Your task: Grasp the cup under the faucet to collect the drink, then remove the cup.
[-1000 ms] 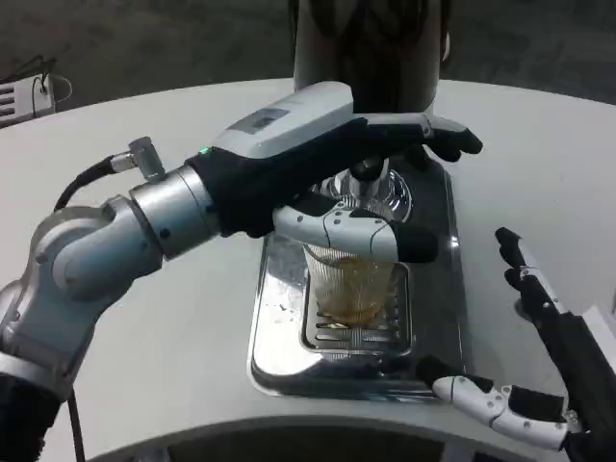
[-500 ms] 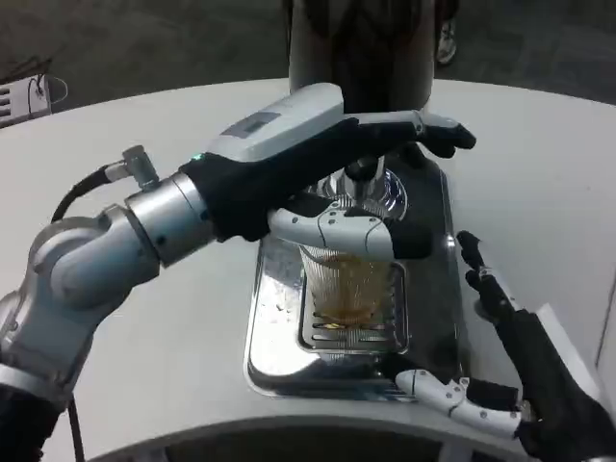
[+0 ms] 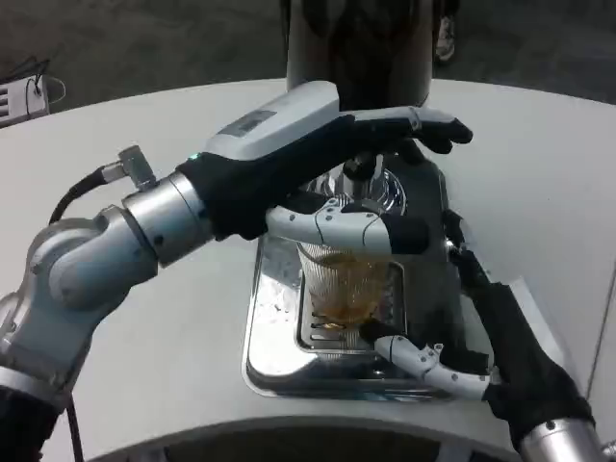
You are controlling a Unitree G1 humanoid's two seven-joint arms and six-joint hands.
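While the left hand (image 3: 318,159) reaches across from the left with its fingers stretched toward the faucet (image 3: 364,178) and its thumb lying along the rim of the cup (image 3: 342,284), I cannot tell whether it is pressing the tap or only resting there; it holds nothing that I can make out. The cup, a ribbed clear glass, stands upright on the grate of the steel drip tray (image 3: 279,337), directly below the faucet and in front of the dark urn (image 3: 356,43) at the far side of the white table (image 3: 144,346). Amber drink shows in its lower part.

The right hand (image 3: 472,337) sits at the near right of the tray, open, its fingers spread and empty. The cup lies to its left and slightly farther away, very close: the white thumb points in along the near edge of the grate toward the cup's base, while the dark fingers rise on the cup's right side, apart from the glass.

As the cup's long axis is vertical, a side-on wrap suits it, and the right hand looks the nearer one to take it, needing a short move leftward before closing.
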